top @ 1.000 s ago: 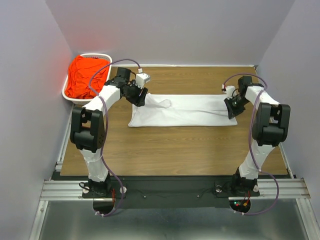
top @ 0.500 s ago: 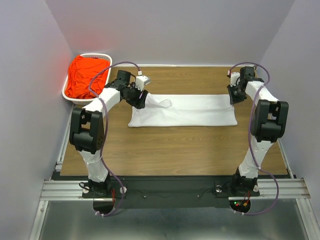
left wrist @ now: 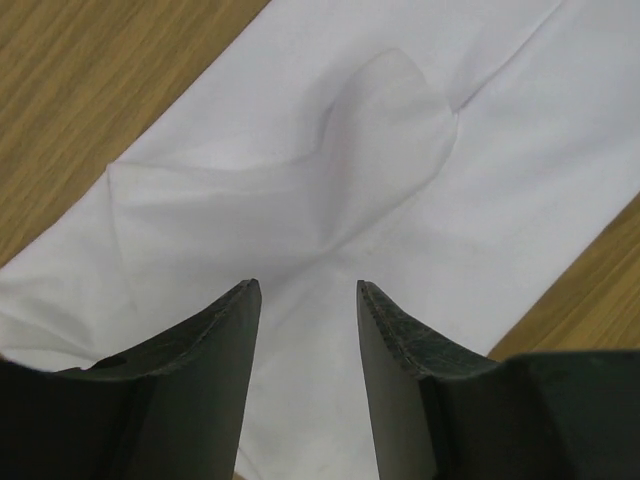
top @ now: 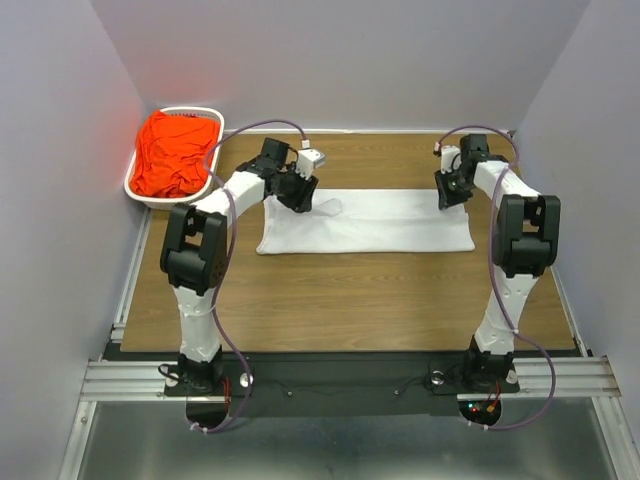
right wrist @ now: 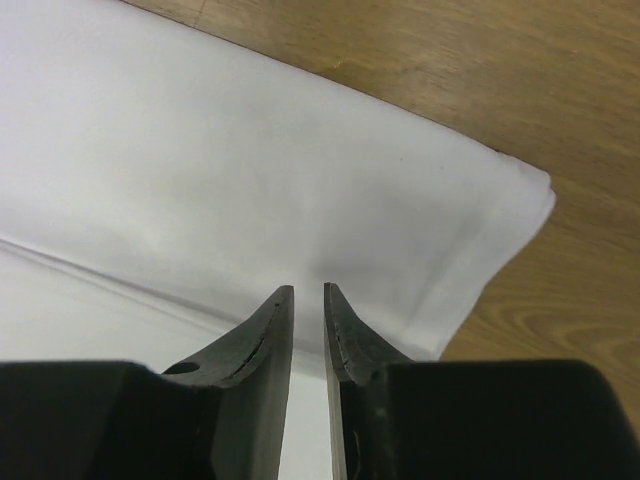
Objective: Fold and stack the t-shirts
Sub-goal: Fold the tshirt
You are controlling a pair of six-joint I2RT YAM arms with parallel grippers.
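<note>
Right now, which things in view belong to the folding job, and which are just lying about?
Part of the job:
plain white cloth t-shirt, folded into a long strip
bright orange-red cloth t-shirt, bunched up

Just there:
white plastic slotted basket, holding the orange-red shirt
brown wooden table, under the white shirt

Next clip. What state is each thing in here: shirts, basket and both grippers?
white t-shirt: folded into a long strip, flat on the table
orange-red t-shirt: crumpled, unfolded, in the basket
basket: upright, far left, holding the orange-red t-shirt
left gripper: open, empty, over the strip's left end
right gripper: jaws slightly apart, empty, over the strip's right end
</note>
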